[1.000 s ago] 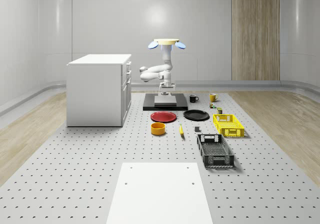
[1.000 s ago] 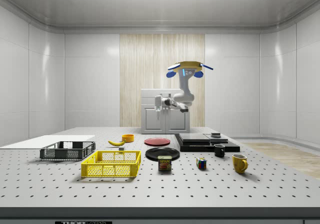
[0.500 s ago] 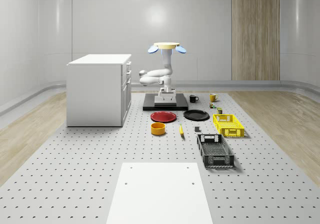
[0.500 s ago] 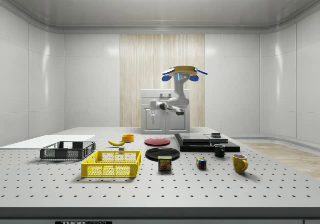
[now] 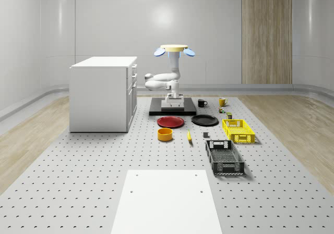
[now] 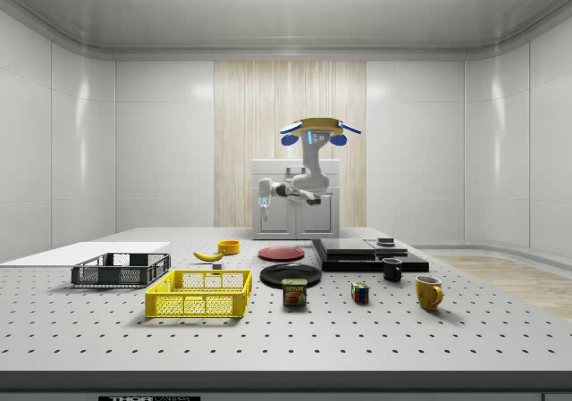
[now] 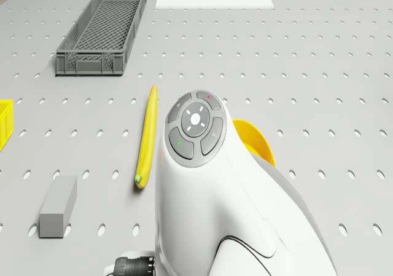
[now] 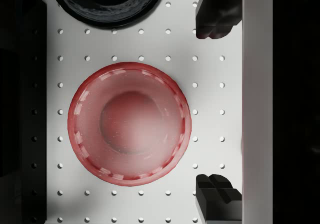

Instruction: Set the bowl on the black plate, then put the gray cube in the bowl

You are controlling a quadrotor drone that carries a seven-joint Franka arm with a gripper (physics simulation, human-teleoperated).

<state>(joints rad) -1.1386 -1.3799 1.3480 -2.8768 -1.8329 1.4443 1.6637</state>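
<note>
- The bowl (image 5: 165,134) is seen on the bench (image 5: 78,182), just in front of the red plate (image 5: 170,122) and beside the banana (image 5: 189,136).
- The black plate (image 5: 204,120) lies bare beside the red plate; the gray cube (image 7: 58,206) rests near the banana.
- The hand (image 8: 217,104) is held spread above the red plate.
- The drone (image 6: 313,130) is seen hovering above the bench.

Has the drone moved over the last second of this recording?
Yes. In the side view the drone has drifted toward that view's left, from above the white cabinet's right edge to above its right half, nearer the bowl.
</note>
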